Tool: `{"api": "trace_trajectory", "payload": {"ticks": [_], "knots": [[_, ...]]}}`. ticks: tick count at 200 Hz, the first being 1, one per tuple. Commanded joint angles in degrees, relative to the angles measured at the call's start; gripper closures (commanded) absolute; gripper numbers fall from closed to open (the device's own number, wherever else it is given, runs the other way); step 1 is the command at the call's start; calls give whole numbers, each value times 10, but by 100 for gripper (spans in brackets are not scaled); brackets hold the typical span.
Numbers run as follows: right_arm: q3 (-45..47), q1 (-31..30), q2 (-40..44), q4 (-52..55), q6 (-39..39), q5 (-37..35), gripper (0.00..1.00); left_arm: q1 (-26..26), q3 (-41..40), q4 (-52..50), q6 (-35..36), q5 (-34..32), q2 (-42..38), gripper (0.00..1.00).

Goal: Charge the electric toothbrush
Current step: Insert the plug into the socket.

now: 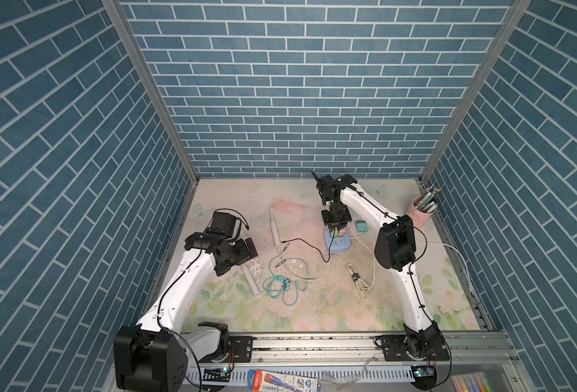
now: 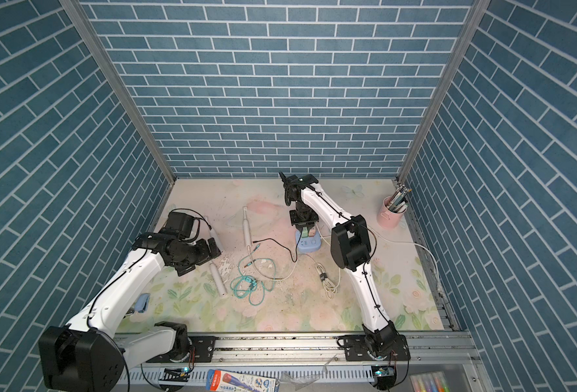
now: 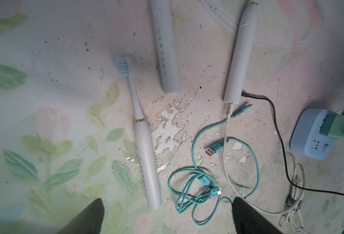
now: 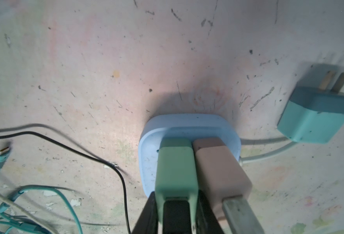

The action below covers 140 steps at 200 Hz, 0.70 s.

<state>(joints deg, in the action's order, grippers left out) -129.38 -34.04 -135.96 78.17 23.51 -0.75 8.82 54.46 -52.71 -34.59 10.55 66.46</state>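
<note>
Right gripper is clamped on the green charger plug, seated beside a pink plug in the blue socket cube. From the cube a black cable reaches the base of the white electric toothbrush, which lies well apart from it and looks connected; only letting go seems left. Left gripper hangs wide open.

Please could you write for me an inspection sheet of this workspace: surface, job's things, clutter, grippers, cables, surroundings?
Surface: floral mat, worn, paint flaked mid-table.
Job's things: toothbrush with head, grey handle and second toothbrush lie flat; green charger stands on blue socket block, pink charger beside it.
Clutter: teal charger lying loose; pen cup.
Grippers: left gripper open, empty; right gripper shut on green charger.
Cables: teal cable coiled loose; black cable and white cable end at second toothbrush's base, plugged or not unclear.
Surroundings: blue brick walls.
</note>
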Motion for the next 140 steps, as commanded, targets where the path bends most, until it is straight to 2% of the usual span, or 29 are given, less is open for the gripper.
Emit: {"api": "trace_trajectory", "payload": {"ticks": [1,24,45,64,67,75,102,129,140], "knots": [[6,4,-69,4,-14,-7,100,-6,-5,-1,9,8,8,0],[7,4,-68,6,-16,-2,100,-8,-5,-2,11,13,10,0],[24,3,-33,-13,-11,-3,100,-8,-5,-1,11,16,11,0],[15,-2,-10,-9,-12,-3,79,-9,-5,1,11,20,15,0],[13,-4,-7,-7,-14,-3,72,-9,-5,1,11,21,15,0],[10,-8,-2,-3,-17,-3,63,-10,-4,1,12,23,17,1],[15,-17,8,2,-18,-11,56,-11,-3,-1,15,31,24,0],[25,-20,25,-6,-21,-10,41,-11,-5,-1,15,31,22,1],[20,-24,32,-3,-25,-10,39,-11,-5,0,15,32,22,1]]}}
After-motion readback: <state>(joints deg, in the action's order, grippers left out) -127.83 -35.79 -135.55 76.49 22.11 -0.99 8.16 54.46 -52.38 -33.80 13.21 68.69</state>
